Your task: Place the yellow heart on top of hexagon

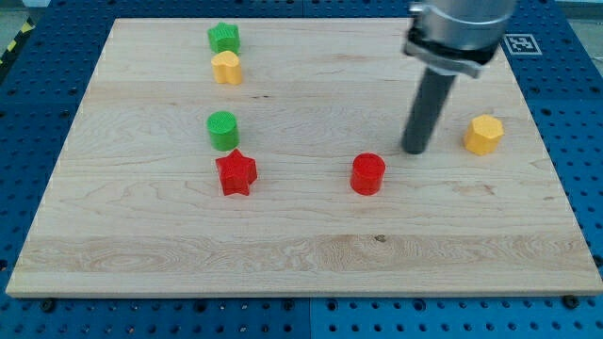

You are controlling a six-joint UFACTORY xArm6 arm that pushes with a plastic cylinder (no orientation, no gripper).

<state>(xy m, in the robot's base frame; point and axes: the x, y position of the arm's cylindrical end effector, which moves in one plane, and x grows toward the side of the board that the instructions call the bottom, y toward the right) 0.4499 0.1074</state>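
Note:
The yellow heart (226, 68) lies near the view's top left, just below a green block (224, 39) whose shape I cannot make out. The yellow hexagon (483, 135) sits at the view's right. My tip (414, 151) stands on the board left of the yellow hexagon and up-right of the red cylinder (367, 174), touching neither. The tip is far to the right of the yellow heart.
A green cylinder (222, 130) sits left of centre with a red star (236, 172) just below it. The wooden board (301, 254) rests on a blue perforated table.

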